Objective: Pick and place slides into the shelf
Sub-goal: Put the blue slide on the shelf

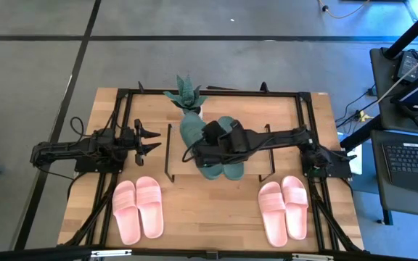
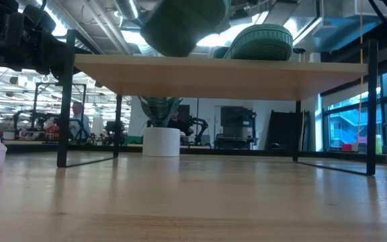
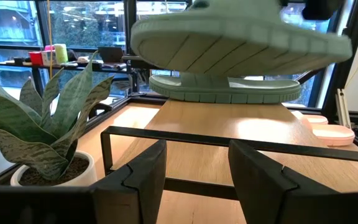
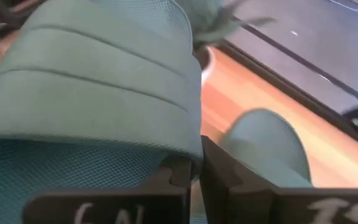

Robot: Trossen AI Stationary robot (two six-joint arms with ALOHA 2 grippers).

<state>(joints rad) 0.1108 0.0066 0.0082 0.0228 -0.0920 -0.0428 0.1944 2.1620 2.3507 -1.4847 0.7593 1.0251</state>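
I am holding one green slide (image 1: 194,134) in the right gripper (image 1: 210,147), whose fingers are pinched together on the strap edge, as the right wrist view is showing. The slide is hanging above the shelf (image 1: 274,116), not resting on it; in the left wrist view its ribbed sole (image 3: 229,43) is tilting over the board. The other green slide (image 1: 229,156) is already lying flat on the shelf top, just beside the held one on the side of the right arm's base. Both are running with the long axis from the plant (image 1: 185,94) toward the front edge of the table, so I think the lowering needs the held slide to go down parallel to its partner, without landing on it. The right arm is reaching sideways across the shelf from its base, almost stretched out. The left gripper (image 1: 151,140) is waiting with its fingers apart, just off the shelf's left end. The two pink pairs (image 1: 138,209) (image 1: 283,209) are lying on the table in front, one near each arm.
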